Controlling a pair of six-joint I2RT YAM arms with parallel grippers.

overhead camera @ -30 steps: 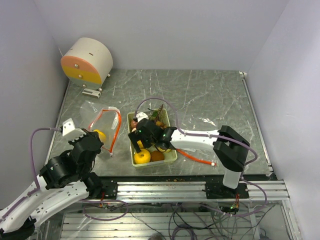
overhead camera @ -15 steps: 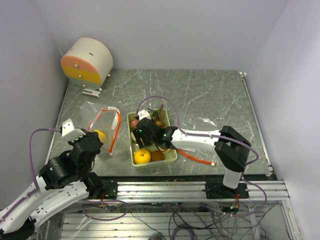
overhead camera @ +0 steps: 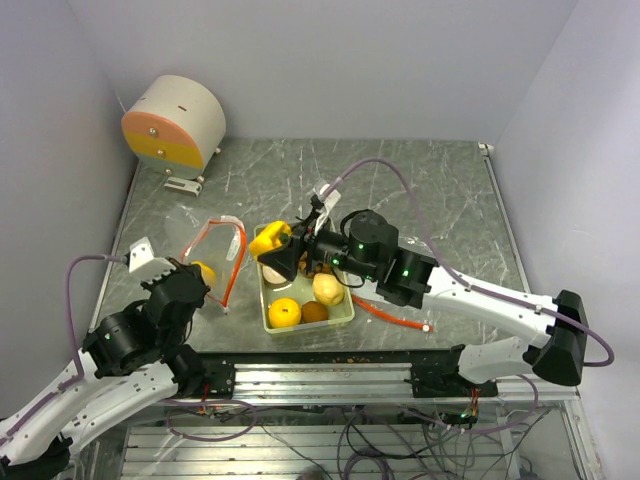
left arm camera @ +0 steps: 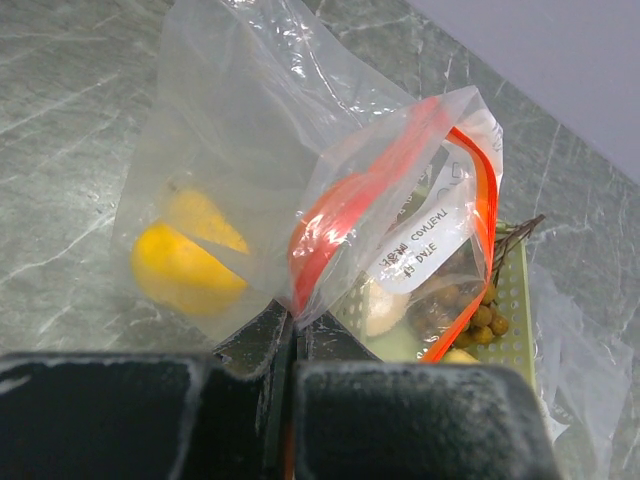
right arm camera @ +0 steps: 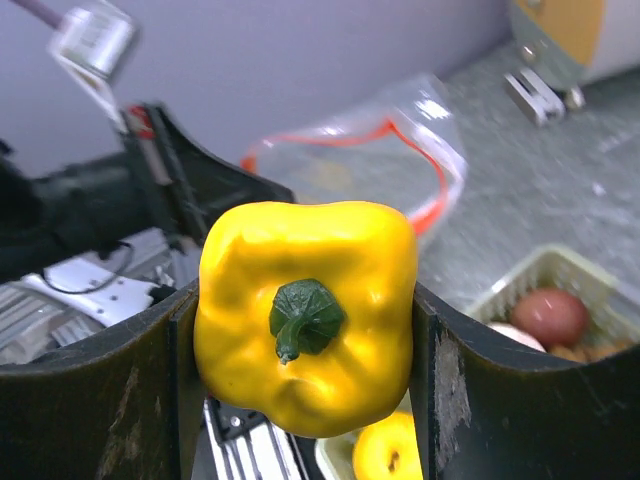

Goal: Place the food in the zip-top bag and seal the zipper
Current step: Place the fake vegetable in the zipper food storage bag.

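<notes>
Left pincer (left arm camera: 290, 335) clenched, right pincer (right arm camera: 305, 335) clamped

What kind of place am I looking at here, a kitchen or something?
Probably a robotics lab bench, not a kitchen: a left arm and right arm bolted to a metal rail, loose cables beneath, and plain walls boxing in a tabletop.

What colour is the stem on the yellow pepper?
Dark green; the stem shows best in the right wrist view.

Plain pale lilac walls (overhead camera: 330, 60) enclosed a grey-green marbled tabletop (overhead camera: 420, 190). A white drum-shaped device (overhead camera: 175, 122) with an orange-and-yellow face sat in the far left corner. Aluminium rails (overhead camera: 350, 380) ran along the near edge.
</notes>
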